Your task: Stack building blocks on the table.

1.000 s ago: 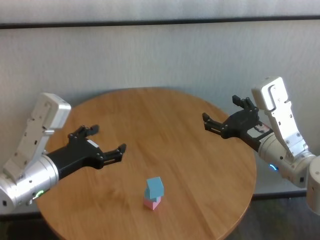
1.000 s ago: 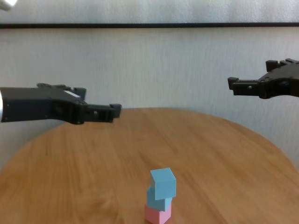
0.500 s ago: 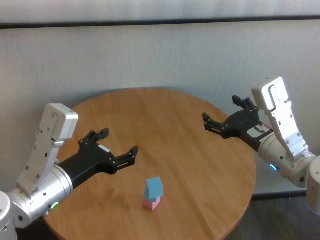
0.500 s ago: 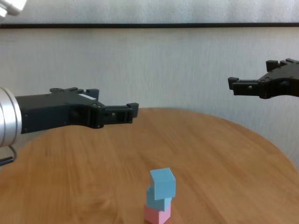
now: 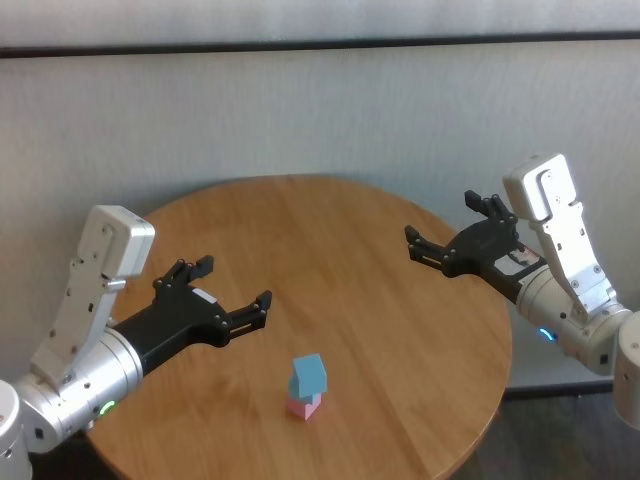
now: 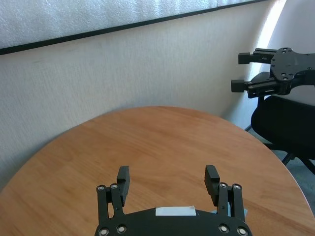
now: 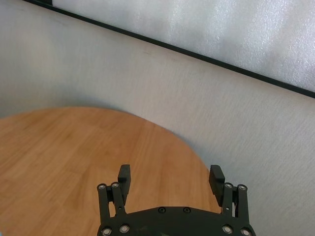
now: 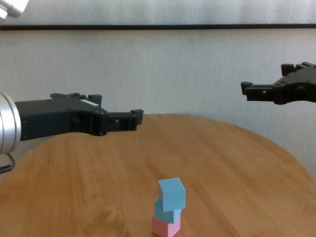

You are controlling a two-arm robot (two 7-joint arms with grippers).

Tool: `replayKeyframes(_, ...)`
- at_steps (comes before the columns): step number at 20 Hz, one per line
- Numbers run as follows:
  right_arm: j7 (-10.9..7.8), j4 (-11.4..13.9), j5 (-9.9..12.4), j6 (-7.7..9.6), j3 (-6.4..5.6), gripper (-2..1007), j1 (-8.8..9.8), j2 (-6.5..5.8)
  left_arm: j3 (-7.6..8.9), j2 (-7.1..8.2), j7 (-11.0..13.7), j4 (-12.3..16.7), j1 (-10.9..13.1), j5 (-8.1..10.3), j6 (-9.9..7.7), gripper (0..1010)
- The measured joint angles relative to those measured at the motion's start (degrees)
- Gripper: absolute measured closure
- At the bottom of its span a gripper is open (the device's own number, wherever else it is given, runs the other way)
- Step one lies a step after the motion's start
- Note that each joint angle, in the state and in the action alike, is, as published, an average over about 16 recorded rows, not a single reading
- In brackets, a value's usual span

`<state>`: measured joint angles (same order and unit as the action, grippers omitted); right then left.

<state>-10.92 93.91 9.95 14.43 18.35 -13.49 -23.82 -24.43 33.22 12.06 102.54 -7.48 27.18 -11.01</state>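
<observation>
Left gripper (image 5: pixel 232 291) jaws apart, nothing held, hovering above the surface (image 5: pixel 360 260) on the robot's left, near the stack but clear of it. Right gripper (image 5: pixel 445 236) jaws apart too, empty, raised over the far right edge of the surface, well apart from the stack. Stack sits near the front edge: pink block (image 8: pixel 166 228) on the surface, blue block (image 8: pixel 167 213) on it, second blue block (image 8: pixel 172 193) on top, twisted and slightly offset from the one under it. All three blocks stacked, none loose on the surface. Task looks done, judging from this. Only thing left is pulling the arms back; top block's skew could make the stack a bit shaky.
</observation>
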Motion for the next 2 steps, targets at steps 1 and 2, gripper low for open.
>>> replayKeyframes(1, 0.0, 0.0, 0.0, 0.0, 0.0, 0, 0.0, 0.0, 0.0, 0.02, 0.0, 0.0, 0.0, 0.01, -0.03, 11)
replayKeyframes(2, 0.0, 0.0, 0.0, 0.0, 0.0, 0, 0.0, 0.0, 0.0, 0.04, 0.0, 0.0, 0.0, 0.01, -0.07, 11)
